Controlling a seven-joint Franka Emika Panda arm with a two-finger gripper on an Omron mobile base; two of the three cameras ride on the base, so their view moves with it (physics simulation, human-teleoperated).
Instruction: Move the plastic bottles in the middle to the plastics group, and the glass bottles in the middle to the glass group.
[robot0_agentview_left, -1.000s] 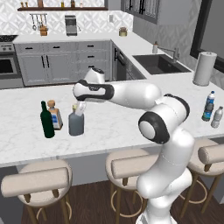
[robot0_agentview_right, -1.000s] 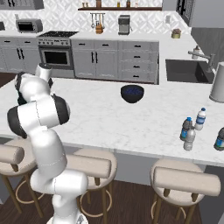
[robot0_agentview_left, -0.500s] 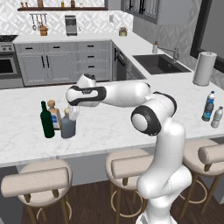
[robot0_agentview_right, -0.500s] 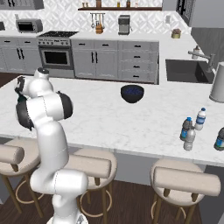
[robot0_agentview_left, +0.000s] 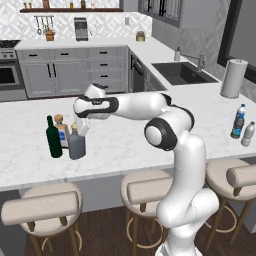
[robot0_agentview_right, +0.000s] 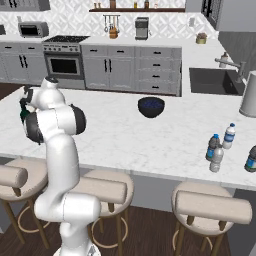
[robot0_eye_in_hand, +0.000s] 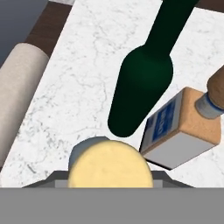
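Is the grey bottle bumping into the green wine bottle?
Apart. In the left base view, the tan bottle with the blue label shows between the grey bottle and the green wine bottle.

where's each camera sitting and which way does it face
Left base view: behind the arm to its left, looking forward and down over the counter; the arm reaches left to the grey bottle beside the green wine bottle.
Right base view: behind to the right; the arm stands at left, dark bowl mid-counter.
Hand view: looks down on the grey bottle's tan stopper.
Both base views share the small plastic bottles near the paper towel roll.
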